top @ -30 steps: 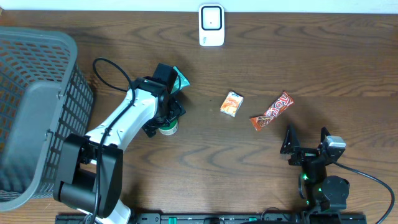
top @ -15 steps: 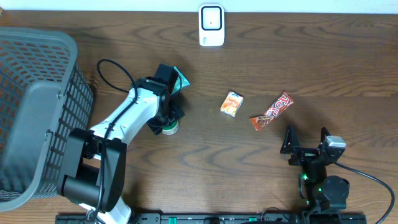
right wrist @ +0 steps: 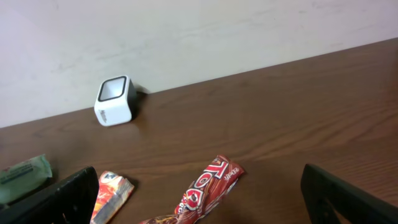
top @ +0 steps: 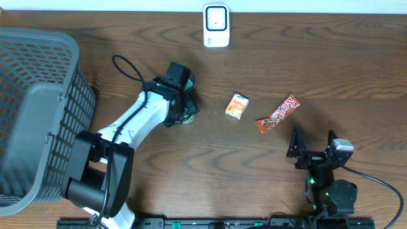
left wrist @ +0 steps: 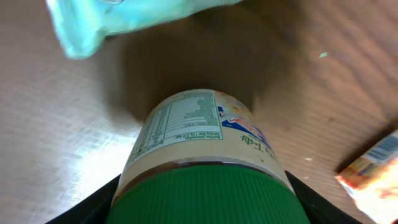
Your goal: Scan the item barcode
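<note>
Left tool (top: 183,112) shifted back-right since earlier frame, jar (top: 187,118) with it. We read jaws clamped on jar's green lid (left wrist: 205,193). Scanner (top: 216,26) lies farther back, slightly right of jar. Right tool (top: 313,144) wide open, empty, well apart.

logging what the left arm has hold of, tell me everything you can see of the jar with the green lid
The jar is round, with a ribbed green lid that looks like plastic and a cream label carrying a nutrition table plus blue and orange print. The left tool grips it at the lid, a dark finger on each side. Whether its base touches the wooden table cannot be told. From overhead, the arm hides most of it.
</note>
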### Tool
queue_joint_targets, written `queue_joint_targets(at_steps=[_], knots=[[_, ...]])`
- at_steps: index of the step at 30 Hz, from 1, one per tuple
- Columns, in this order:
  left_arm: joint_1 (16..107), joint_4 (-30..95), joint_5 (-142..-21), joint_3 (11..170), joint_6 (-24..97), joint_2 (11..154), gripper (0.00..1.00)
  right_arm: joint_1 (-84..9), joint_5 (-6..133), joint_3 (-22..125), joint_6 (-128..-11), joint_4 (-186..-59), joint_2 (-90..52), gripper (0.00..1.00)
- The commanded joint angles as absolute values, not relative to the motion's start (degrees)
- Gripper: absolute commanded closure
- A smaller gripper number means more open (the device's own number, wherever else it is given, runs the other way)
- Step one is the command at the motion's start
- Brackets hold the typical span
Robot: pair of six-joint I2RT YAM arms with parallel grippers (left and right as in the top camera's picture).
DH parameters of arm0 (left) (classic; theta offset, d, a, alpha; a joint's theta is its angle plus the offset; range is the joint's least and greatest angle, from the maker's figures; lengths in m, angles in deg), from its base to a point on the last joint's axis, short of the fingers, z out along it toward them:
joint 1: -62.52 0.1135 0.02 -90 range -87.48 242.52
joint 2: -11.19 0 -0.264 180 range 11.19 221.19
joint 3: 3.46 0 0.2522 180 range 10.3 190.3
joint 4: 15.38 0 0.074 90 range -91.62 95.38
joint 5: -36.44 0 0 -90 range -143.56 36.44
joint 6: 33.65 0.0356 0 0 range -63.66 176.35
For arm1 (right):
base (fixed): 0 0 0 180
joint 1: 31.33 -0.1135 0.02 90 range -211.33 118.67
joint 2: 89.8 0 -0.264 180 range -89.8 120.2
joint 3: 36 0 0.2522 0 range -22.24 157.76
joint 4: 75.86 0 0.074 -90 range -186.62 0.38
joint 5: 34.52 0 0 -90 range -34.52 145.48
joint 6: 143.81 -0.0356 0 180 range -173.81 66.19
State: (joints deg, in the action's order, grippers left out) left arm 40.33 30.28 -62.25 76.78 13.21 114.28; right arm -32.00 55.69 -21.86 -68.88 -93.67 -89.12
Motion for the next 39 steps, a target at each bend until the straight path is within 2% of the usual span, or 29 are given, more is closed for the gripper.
queue_joint_targets(at_steps=[1, 10, 15, 22, 26, 30, 32, 35, 39], knots=[[39.5, 28.9, -62.2, 77.3, 16.8, 114.9, 0.41, -32.5, 55.6, -21.9, -69.4, -93.9, -89.4, 0.01], [34.4, 24.4, -62.0, 77.3, 25.8, 114.9, 0.36, -32.5, 55.6, -21.9, -69.4, -93.9, -89.4, 0.01], [34.1, 24.4, -61.9, 77.3, 29.0, 114.9, 0.31, -32.5, 54.2, -21.9, -69.4, -93.8, -89.4, 0.01], [34.1, 24.4, -61.9, 77.3, 30.9, 114.9, 0.3, -32.5, 51.3, -21.9, -69.4, -93.5, -89.4, 0.01], [34.1, 24.1, -61.9, 77.3, 33.0, 114.9, 0.14, -32.5, 51.5, -21.9, -69.5, -93.5, -89.4, 0.01], [34.2, 22.1, -61.9, 77.3, 35.4, 114.7, 0.08, -32.5, 49.0, -21.9, -71.1, -90.2, -89.4, 0.01], [34.3, 21.3, -62.0, 77.4, 36.1, 114.2, 0.08, -32.5, 52.8, -21.9, -77.0, -86.5, -89.4, 0.01], [34.3, 21.2, -61.9, 78.1, 40.1, 112.0, 0.08, -32.5, 63.4, -21.4, -77.3, -82.7, -89.3, 0.01], [35.4, 21.2, -61.4, 81.0, 44.3, 103.5, 0.08, -32.5, 65.9, -16.1, -77.1, -94.2, -86.7, 0.01]])
